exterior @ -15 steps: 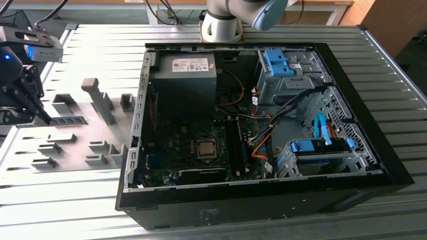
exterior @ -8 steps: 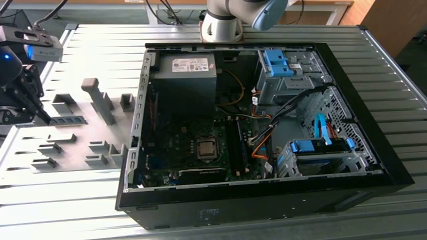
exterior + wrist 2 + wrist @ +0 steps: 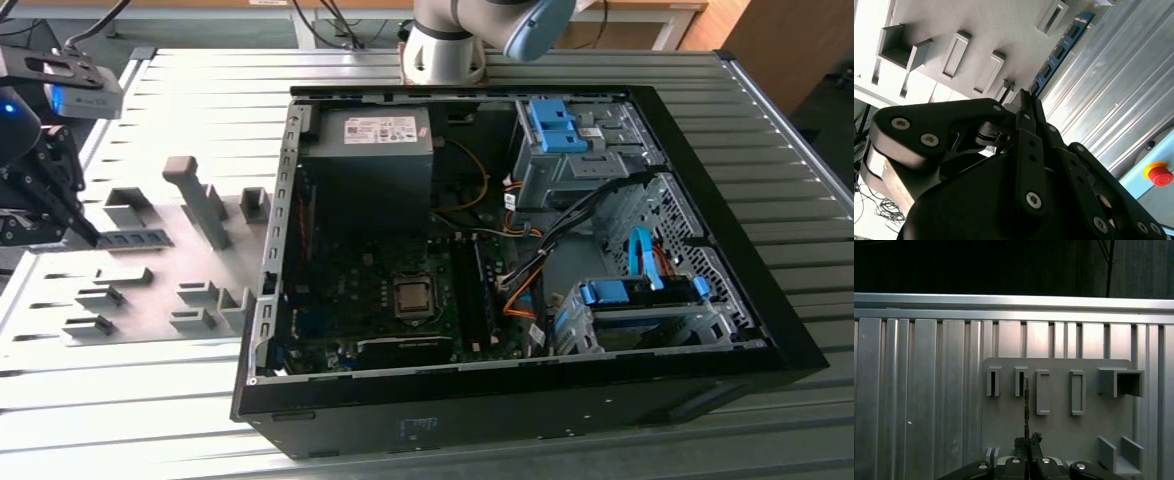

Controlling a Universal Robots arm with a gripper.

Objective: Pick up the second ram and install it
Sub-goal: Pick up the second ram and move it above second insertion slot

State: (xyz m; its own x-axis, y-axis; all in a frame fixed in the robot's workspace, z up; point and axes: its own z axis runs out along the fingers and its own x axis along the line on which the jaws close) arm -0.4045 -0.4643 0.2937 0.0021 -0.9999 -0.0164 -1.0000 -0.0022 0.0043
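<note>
The second ram [image 3: 136, 238] is a thin blue-green stick held on edge above the grey fixture plate [image 3: 147, 295], at the exterior view's left. My gripper [image 3: 83, 235] is at the stick's end, away from the computer case. In the second wrist view the ram [image 3: 1059, 50] runs away from the fingertips, and my gripper [image 3: 1024, 97] is pinched on its near end. In the first wrist view the ram [image 3: 1026, 400] appears edge-on, with my gripper [image 3: 1027, 440] shut around it. The stick is held above the fixture blocks.
The open computer case [image 3: 287, 200] lies in the table's middle, with its motherboard [image 3: 374, 290] exposed. A tall grey block [image 3: 200, 200] stands on the plate between the ram and the case. The arm's base [image 3: 447, 50] is behind the case. A red stop button [image 3: 1159, 172] sits off the table.
</note>
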